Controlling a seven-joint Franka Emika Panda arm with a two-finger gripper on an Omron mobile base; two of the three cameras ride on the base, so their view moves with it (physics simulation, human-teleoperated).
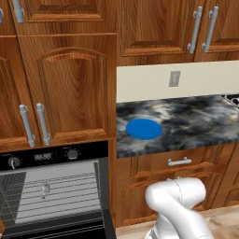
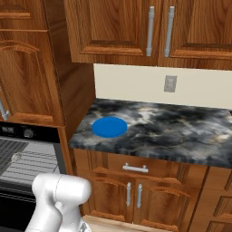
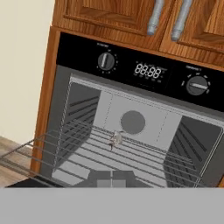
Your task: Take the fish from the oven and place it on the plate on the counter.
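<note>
From the camera behind the arm on the left, the oven [image 1: 51, 186] stands open at the lower left, its black panel with two knobs and a small display running along the top of the grey cavity. The fish [image 1: 45, 188] lies small and pale on the wire rack [image 1: 60, 193] inside, near the middle of the rack. To the right, higher up, the dark marbled worktop [image 1: 196, 123] carries the blue plate [image 1: 144, 129], which sits flat near the worktop's left end, well apart from the fish. A wall socket [image 1: 174, 78] is set in the cream wall above. The white arm [image 1: 179, 207] rises at the lower right, in front of the drawers.

From the camera on the right, the plate [image 2: 109, 127] again lies near the left end of the worktop [image 2: 181, 131], with the socket [image 2: 170, 83] on the wall behind. The oven [image 2: 27, 158] shows at the left edge, and the fish [image 2: 16, 157] is a small pale shape on its rack. The arm [image 2: 59, 199] fills the lower left.

From the hand camera, the oven [image 3: 131, 127] faces the lens at a tilt, door down, panel and display on top. The fish [image 3: 115, 139] rests on the upper rack [image 3: 131, 155], in front of the round fan disc [image 3: 132, 122] on the back wall. The fingers [image 3: 112, 180] sit at the bottom edge, clenched together with nothing between them, well short of the fish.
</note>
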